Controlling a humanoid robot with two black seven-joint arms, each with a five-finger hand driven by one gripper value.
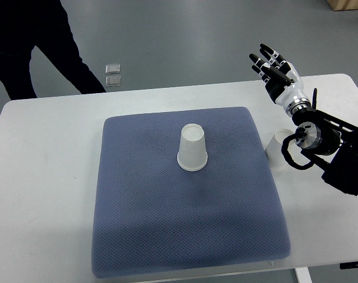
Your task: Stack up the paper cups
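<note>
In the top view, a white worktop (43,177) carries a blue-grey padded mat (185,236). One paper cup (192,148) stands upside down near the middle of the mat, its wide rim on the fabric and its narrow base facing up. A second cup (277,150) sits just off the mat's right edge on the bare worktop, also upside down and partly hidden behind the robot's forearm. The right hand (276,71) is raised above the far right corner of the worktop, well apart from both cups, its fingers (262,59) spread apart and holding nothing. The left arm does not show. A person in dark clothing (32,47) stands at the far left corner, and two small square tiles (113,75) lie on the floor beyond.

The cups look light and thin-walled, so a hard squeeze would likely dent them, and either one could tip or slide at a nudge. The safest hold is probably a gentle wrap around the side wall, about halfway up, leaving the rim free to slip over the other cup.
</note>
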